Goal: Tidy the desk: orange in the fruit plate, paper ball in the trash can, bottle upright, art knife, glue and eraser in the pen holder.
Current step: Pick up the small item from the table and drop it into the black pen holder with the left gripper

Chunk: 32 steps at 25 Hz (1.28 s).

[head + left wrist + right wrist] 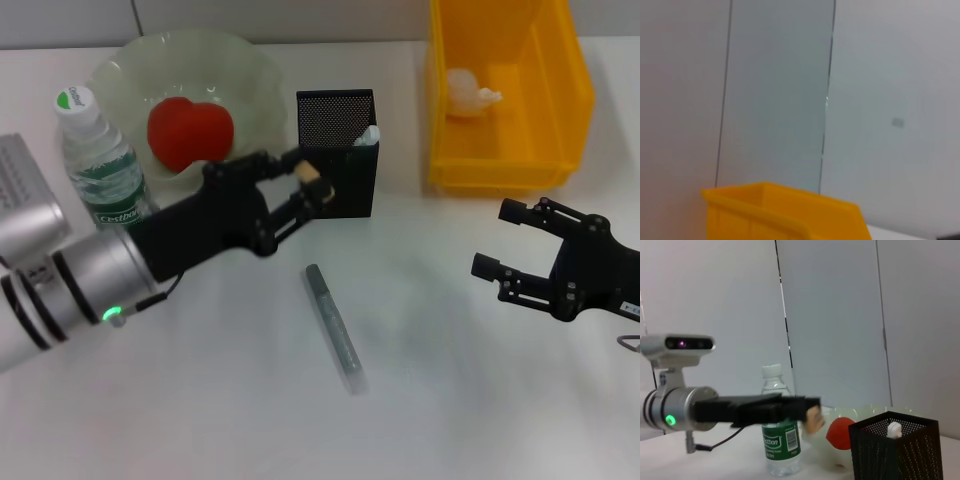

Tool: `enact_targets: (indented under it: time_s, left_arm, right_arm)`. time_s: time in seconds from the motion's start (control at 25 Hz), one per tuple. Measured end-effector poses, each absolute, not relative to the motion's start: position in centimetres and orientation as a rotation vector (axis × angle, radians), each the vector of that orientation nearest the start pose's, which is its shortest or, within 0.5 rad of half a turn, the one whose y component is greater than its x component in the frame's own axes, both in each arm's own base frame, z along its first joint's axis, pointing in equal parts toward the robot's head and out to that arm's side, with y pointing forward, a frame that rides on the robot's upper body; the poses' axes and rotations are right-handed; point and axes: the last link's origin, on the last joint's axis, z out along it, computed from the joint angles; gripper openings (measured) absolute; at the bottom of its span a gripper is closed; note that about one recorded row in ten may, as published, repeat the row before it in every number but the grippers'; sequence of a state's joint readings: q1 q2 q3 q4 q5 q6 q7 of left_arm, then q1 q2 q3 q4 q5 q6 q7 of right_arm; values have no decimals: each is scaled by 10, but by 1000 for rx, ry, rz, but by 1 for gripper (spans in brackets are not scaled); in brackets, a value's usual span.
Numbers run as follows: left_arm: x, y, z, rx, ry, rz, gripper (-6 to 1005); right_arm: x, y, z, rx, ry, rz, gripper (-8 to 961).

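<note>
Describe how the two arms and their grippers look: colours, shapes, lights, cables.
The left arm is a silver cylinder with black ring bands, a green indicator light and a thin black cable. Its left gripper is matte black with slim linkage fingers. The right gripper is the same black, open-framed linkage, with a small white label.

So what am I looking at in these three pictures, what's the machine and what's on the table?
It is a two-armed robot tidying a desk. One picture looks down from its head; the other two come from cameras on its wrists. The left gripper holds a small eraser by the black pen holder, which already has a white glue stick in it. The right gripper hangs open and empty. On the desk: an upright bottle, a plate with a red fruit, a yellow bin holding a paper ball, and a grey knife.
</note>
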<state>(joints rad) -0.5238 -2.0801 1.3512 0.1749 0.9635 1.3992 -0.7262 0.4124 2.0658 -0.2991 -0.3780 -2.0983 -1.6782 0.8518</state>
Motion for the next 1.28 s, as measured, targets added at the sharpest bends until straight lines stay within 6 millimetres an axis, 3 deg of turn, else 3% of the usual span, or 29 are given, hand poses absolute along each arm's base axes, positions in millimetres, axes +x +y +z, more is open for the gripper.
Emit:
enact_targets:
  time_s: [0.32,0.64,1.28]
  left_arm:
    - [-224,337,-64,-2403,-407,-1093,403]
    - [-218,362,-67,-2378,-433,-996,403]
    - [-214,374,-76,-2421,-450,-889,395]
  right_arm:
    - [311,266,-11,-2502,422,902,791]
    - [310,265,-12,-2506,416,908,792]
    - [309,266,-12,-2505,412,909,791]
